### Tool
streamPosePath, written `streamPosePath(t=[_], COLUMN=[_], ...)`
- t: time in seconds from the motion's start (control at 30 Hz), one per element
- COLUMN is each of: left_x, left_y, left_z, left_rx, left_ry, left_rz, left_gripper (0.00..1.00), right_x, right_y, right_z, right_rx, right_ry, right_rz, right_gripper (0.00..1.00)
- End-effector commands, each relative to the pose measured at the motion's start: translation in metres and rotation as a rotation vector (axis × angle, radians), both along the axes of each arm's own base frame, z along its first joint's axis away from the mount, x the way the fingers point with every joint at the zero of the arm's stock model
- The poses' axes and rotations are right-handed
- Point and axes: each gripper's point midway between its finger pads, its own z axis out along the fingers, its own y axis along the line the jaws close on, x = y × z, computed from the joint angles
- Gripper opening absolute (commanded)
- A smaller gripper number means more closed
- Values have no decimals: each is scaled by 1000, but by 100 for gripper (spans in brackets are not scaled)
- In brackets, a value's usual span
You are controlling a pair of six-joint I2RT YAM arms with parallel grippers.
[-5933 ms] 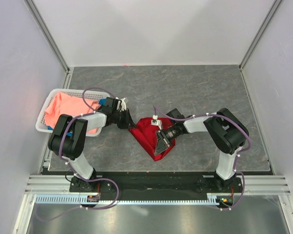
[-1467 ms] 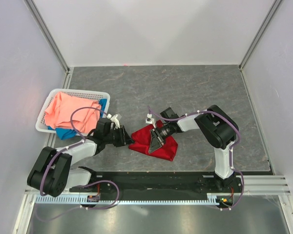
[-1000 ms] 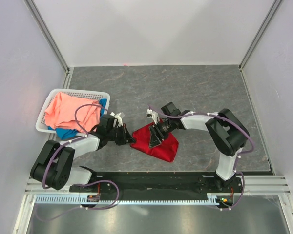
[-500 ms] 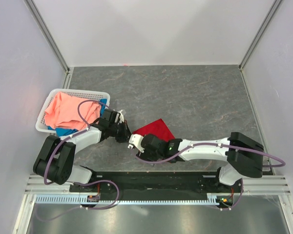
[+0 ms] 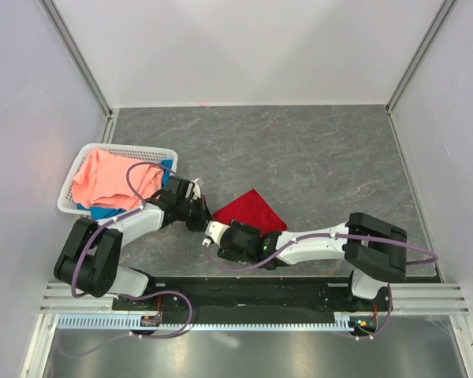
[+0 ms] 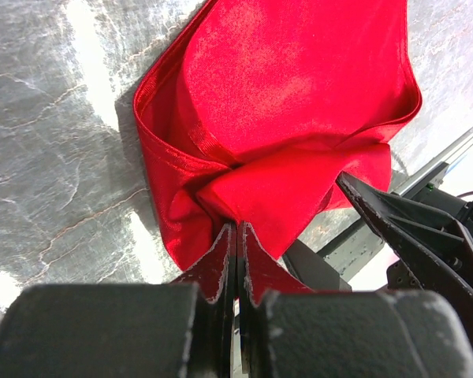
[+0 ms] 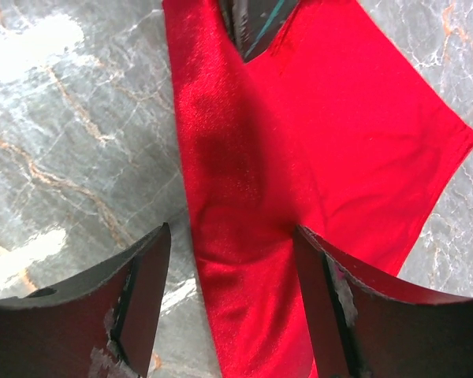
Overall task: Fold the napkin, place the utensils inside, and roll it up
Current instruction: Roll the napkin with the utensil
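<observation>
The red napkin (image 5: 249,209) lay on the grey marbled surface (image 5: 323,150), left of the middle and closer to the near edge than the far one, between the two arms. It was doubled over on itself. From the left wrist I could see one layer lying over another, with a hemmed edge showing in the fold and the corner nearest that arm bunched up. The left gripper (image 6: 236,233) had that bunched corner nipped between its fingertips, the jaws pressed together with only cloth between them. The right arm reached low across the near edge from the right. The right gripper (image 7: 230,231) stood with its jaws spread wide, one finger (image 7: 146,283) over bare surface beside the napkin's edge and the other over the cloth. A strip of red ran between them, and they gripped nothing. Whether the fingers actually touched the fabric, I could not tell. The two grippers faced one another across the napkin, close together. Off by the left edge of the surface sat a white slotted basket (image 5: 69,203), well apart from the napkin, with a salmon-pink cloth (image 5: 102,177) heaped in it and a blue cloth (image 5: 104,214) showing underneath.
</observation>
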Motion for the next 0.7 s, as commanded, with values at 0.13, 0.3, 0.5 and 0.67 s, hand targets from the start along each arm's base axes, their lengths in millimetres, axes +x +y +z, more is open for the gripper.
streamPosePath(t=[0.13, 0.3, 0.5, 0.67], left_x=[3, 4, 4, 6], left_y=[-8, -7, -10, -13], left_z=[6, 7, 8, 10], left_rx=[-25, -22, -33, -43], left_ry=[14, 9, 3, -12], left_rz=[-42, -43, -70, -104], left_gripper=[2, 2, 2, 2], right_x=[7, 7, -2, -7], right_y=[-9, -13, -18, -9], right_z=[-7, -19, -34, -40], right_rx=[-69, -63, -74, -63], right_ry=[-31, 63, 230, 408], right_rz=[48, 67, 113, 167], right_gripper=[72, 72, 70, 67])
